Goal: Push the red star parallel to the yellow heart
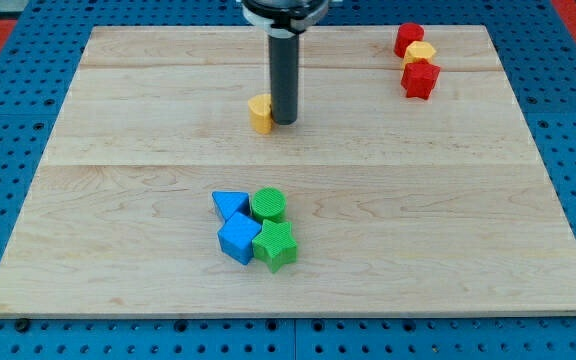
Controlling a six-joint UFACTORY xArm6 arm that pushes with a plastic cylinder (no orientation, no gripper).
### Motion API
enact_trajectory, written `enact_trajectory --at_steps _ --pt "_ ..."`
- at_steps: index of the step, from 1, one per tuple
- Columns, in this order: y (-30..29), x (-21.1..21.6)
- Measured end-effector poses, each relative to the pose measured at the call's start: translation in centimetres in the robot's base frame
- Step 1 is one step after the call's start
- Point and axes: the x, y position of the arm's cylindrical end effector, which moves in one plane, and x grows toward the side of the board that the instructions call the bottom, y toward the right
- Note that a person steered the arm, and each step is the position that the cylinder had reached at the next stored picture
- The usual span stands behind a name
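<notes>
The red star (420, 79) lies at the view's top right, at the bottom of a tight column of three blocks. A small yellow block (420, 53) touches it from above, and a second red block (409, 39) sits above that. Another yellow block (259, 113) lies near the board's top middle; I cannot tell which yellow block is the heart. My tip (284, 122) rests on the board touching this yellow block's right side, far to the left of the red star.
A cluster sits at the lower middle: a blue triangle (230, 205), a green circle (268, 205), a blue cube (239, 240) and a green star (275, 245). The wooden board (118, 200) is ringed by blue perforated table.
</notes>
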Motion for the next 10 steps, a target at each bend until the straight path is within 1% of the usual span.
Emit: enact_trajectory --at_steps 1,2,3,4,5,6,7,8,9,10 --pt "3.2 0.2" --pt "15.2 -0.2" --pt "26.4 -2.6" --pt "28.5 -9.8" --pt "25.3 -10.8" --pt "21.1 -7.0" --pt "16.9 -5.4" --pt "13.8 -5.1" --pt "9.1 -5.1" --pt "6.8 -4.6"
